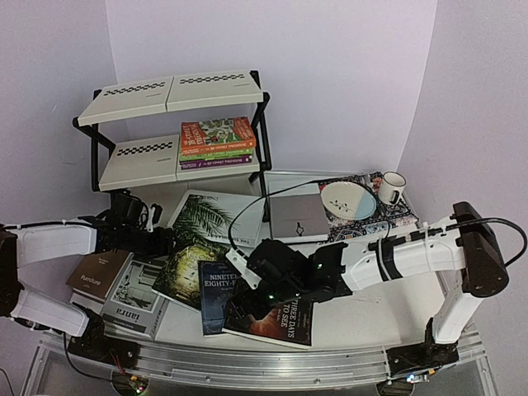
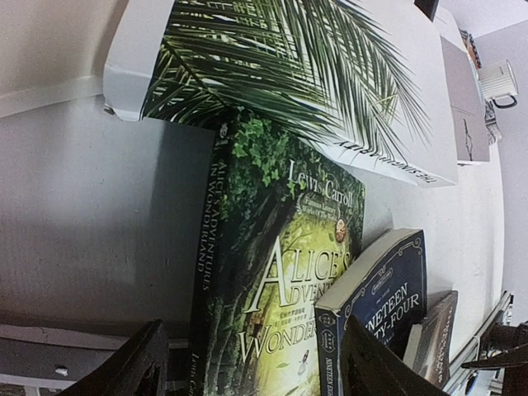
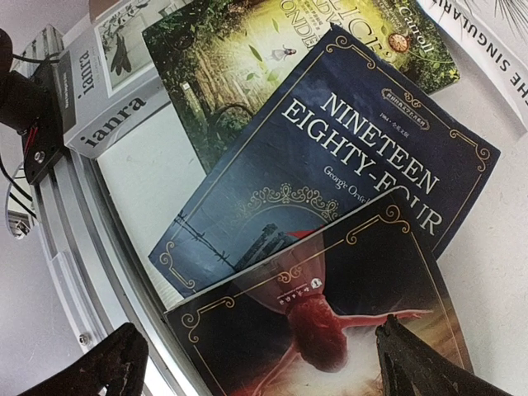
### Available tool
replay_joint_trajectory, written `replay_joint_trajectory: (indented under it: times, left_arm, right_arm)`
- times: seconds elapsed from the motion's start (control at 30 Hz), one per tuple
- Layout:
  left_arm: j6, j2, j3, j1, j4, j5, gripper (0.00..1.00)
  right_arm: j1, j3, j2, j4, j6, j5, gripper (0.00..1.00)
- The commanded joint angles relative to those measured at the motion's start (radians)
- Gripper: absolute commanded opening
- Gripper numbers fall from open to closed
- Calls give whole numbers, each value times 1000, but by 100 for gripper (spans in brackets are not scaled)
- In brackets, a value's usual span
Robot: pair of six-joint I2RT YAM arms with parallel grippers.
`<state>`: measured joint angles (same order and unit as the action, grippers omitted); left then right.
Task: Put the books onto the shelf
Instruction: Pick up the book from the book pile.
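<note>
Books (image 1: 216, 285) on white table (image 1: 355, 318); lilac walls (image 1: 330, 74)

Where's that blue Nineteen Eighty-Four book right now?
In the overhead view, Nineteen Eighty-Four lies flat near the front middle of the table, overlapping the green Alice book on its left, with Three Days to See partly on top at its right.

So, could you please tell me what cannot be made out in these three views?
Top view: spine titles of the stacked books on the shelf, too small to read.
Left wrist view: the lower cover of the Alice book, cut by the bottom edge and overlapped by the Nineteen Eighty-Four book.
Right wrist view: the title of the red-dress book, cut off by the bottom edge.
</note>
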<state>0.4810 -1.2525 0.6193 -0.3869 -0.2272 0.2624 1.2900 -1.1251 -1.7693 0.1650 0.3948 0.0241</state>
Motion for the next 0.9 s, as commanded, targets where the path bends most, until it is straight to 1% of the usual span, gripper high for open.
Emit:
replay_joint_trajectory:
  times: [0.0,0.13,0.2,0.43,0.53,0.67,0.7,0.8,0.87]
  left_arm:
    - [16,-27,-16,50,63,113,72]
    - [8,-51,-18,56,47,75,73]
    - [3,-66,-20,59,46,77,72]
    - [16,-115,-12,65,69,149,69]
    - [20,-136,-10,69,93,195,64]
    - [32,-167,-2,73,128,274,55]
    - [33,-171,1,74,131,285,51]
    - [33,-162,9,74,132,314,34]
    - [36,-138,10,74,131,327,20]
  right_arm:
    - [-1,-41,62,-10,12,-16,97]
    - [0,-40,69,-10,10,-16,97]
    - [-1,-36,67,-10,14,-13,96]
    - [0,-32,64,-11,31,-8,96]
    - [-1,-27,66,-10,37,-6,96]
    - [-1,-30,64,-10,42,-10,96]
    - [-1,-31,64,-10,41,-11,96]
    - [-1,-28,66,-10,41,-8,96]
    - [0,-27,64,-11,44,0,96]
